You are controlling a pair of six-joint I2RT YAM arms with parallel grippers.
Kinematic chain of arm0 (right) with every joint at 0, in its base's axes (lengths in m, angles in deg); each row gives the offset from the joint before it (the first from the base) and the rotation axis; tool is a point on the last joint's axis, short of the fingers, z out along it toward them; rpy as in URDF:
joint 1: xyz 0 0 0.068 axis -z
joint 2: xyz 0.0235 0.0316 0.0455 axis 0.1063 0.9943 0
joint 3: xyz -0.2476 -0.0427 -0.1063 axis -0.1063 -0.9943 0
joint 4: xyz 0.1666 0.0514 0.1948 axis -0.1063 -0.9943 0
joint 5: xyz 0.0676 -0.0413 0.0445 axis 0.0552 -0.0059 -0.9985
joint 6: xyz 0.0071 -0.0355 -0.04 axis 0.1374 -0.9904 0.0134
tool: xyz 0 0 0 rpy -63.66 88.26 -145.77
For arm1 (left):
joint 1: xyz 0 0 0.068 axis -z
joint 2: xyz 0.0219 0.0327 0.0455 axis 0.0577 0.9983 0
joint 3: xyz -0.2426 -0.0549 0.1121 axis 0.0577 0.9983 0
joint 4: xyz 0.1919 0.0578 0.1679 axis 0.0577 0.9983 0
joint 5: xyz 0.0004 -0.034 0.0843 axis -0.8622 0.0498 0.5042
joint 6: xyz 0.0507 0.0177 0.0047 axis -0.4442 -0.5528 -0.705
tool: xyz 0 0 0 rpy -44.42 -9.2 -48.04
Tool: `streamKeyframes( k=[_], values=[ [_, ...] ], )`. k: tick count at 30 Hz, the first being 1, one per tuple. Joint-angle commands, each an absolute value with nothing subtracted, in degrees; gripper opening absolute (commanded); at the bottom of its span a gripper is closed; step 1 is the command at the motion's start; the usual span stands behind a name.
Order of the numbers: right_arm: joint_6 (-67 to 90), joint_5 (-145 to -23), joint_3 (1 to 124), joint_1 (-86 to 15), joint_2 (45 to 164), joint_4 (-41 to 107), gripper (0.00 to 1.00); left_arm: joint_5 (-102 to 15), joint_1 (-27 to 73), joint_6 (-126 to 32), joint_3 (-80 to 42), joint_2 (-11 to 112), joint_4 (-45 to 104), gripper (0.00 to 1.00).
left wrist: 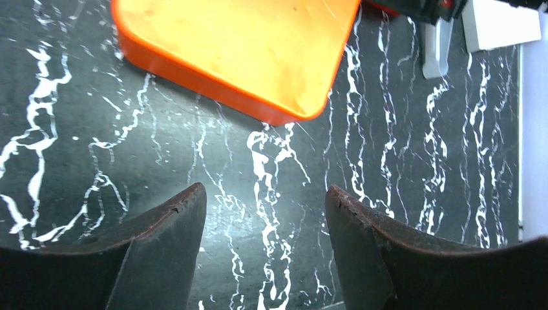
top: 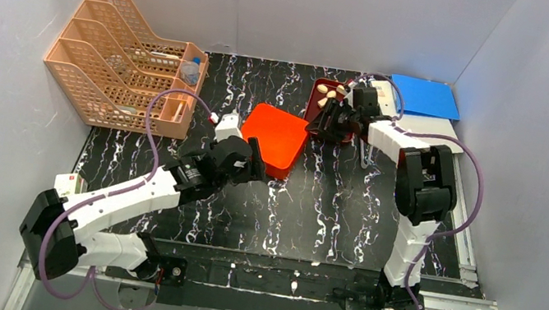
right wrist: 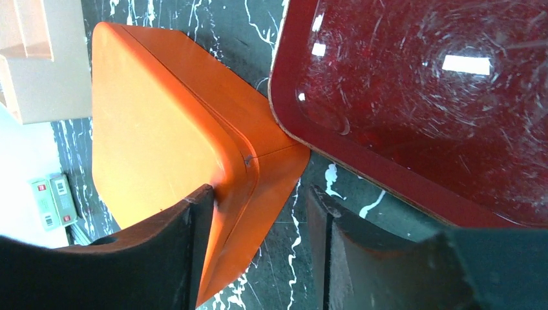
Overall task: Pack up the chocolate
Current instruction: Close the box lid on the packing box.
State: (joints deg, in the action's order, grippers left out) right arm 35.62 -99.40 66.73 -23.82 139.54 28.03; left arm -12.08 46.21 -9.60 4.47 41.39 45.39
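Several pale chocolate pieces [top: 327, 93] lie at the back of the dark red tray [top: 315, 110]; the tray part in the right wrist view [right wrist: 426, 97] shows none. The orange-red box [top: 278, 139] sits smooth face up beside the tray. My right gripper [top: 328, 122] [right wrist: 258, 213] is open, straddling the box's corner [right wrist: 258, 174]. Its left finger [right wrist: 184, 248] touches the box and its right finger [right wrist: 329, 252] stands apart over the table. My left gripper [top: 257, 167] [left wrist: 265, 200] is open over bare marble just in front of the box [left wrist: 239, 51], with nothing between its fingers.
A peach mesh file organizer [top: 120, 56] stands at the back left with a small bottle [top: 191, 71] in it. A blue sheet [top: 424, 95] and a white block [top: 384, 96] lie at the back right. A white board [top: 445, 136] runs along the right edge.
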Motion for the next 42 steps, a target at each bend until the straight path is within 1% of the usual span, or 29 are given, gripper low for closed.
streamKeyframes(
  k=[1, 6, 10, 14, 19, 27, 31, 42],
  values=[
    [31.0, -93.2, 64.9, -22.3, 138.6, 20.7, 0.63, -3.8, 46.4, -11.8, 2.6, 39.3, 51.4, 0.66],
    [30.3, -94.2, 63.9, -22.1, 135.6, 23.1, 0.71, -0.7, 46.1, -12.3, 3.5, 37.6, 51.7, 0.7],
    [30.3, -95.2, 63.1, -22.1, 133.2, 24.7, 0.74, -0.1, 44.9, -12.9, 4.2, 36.6, 51.4, 0.73],
    [30.7, -96.2, 62.8, -22.0, 131.1, 24.4, 0.74, 0.4, 42.2, -14.3, 4.1, 36.3, 51.1, 0.77],
    [32.2, -97.3, 59.8, -22.1, 127.5, 25.5, 0.75, -5.3, 32.9, -16.2, 5.7, 37.3, 47.9, 0.78],
    [34.1, -98.8, 55.7, -23.7, 123.4, 27.8, 0.76, -13.6, 23.9, -20.3, 6.6, 44.4, 39.2, 0.78],
    [35.0, -98.9, 55.2, -25.0, 123.8, 28.8, 0.76, -17.4, 21.8, -21.0, 6.2, 49.0, 34.8, 0.78],
    [36.8, -97.8, 57.7, -28.1, 128.2, 30.6, 0.76, -22.2, 19.2, -22.1, 4.8, 57.4, 25.0, 0.77]
  ],
)
